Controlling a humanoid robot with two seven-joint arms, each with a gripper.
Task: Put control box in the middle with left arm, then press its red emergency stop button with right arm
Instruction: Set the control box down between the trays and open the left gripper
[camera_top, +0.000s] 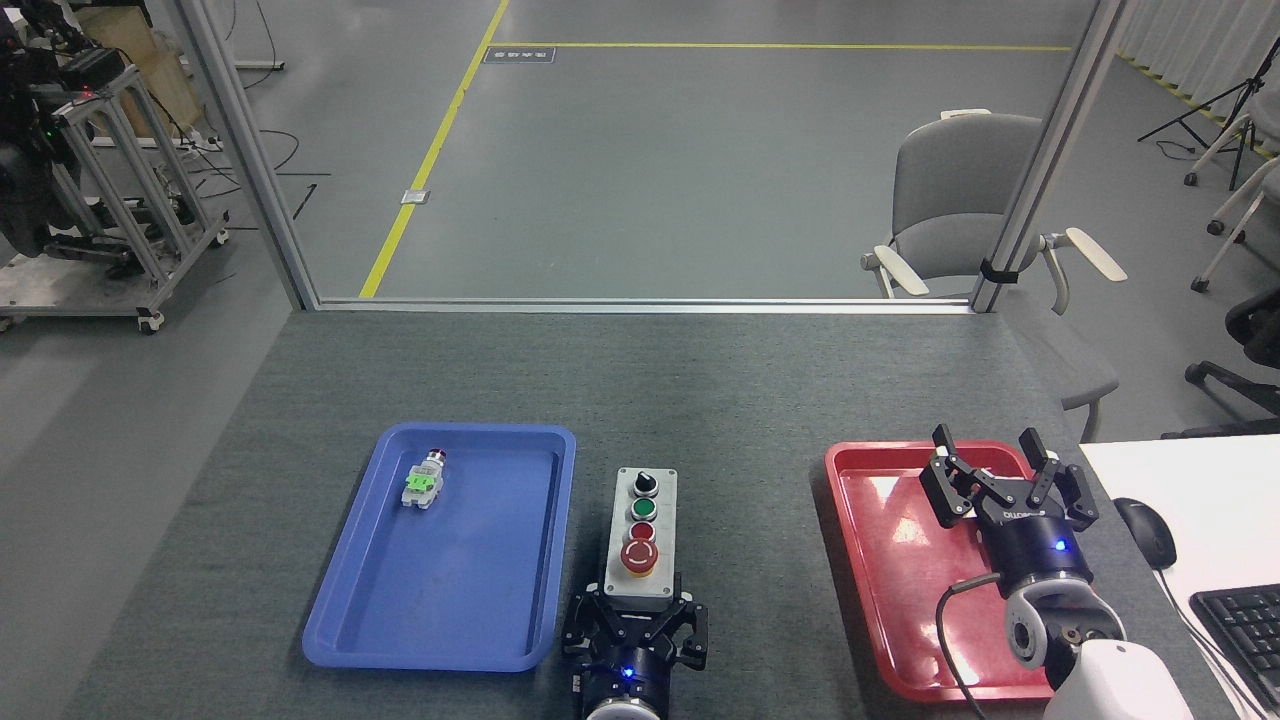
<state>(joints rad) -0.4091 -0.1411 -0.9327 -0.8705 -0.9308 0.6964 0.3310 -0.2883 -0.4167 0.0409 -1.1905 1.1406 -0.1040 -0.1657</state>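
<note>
Your left gripper (634, 628) clamps the near end of the control box (640, 535), which sits on the bare grey table (720, 400) between the blue tray (350, 620) and red tray (880, 640). Your right gripper (1005, 475) hangs over the red tray, claws spread, holding nothing. Releasing crookedly could nudge the box; a hard, off-centre press on the emergency stop button (639, 555) could slide it.
</note>
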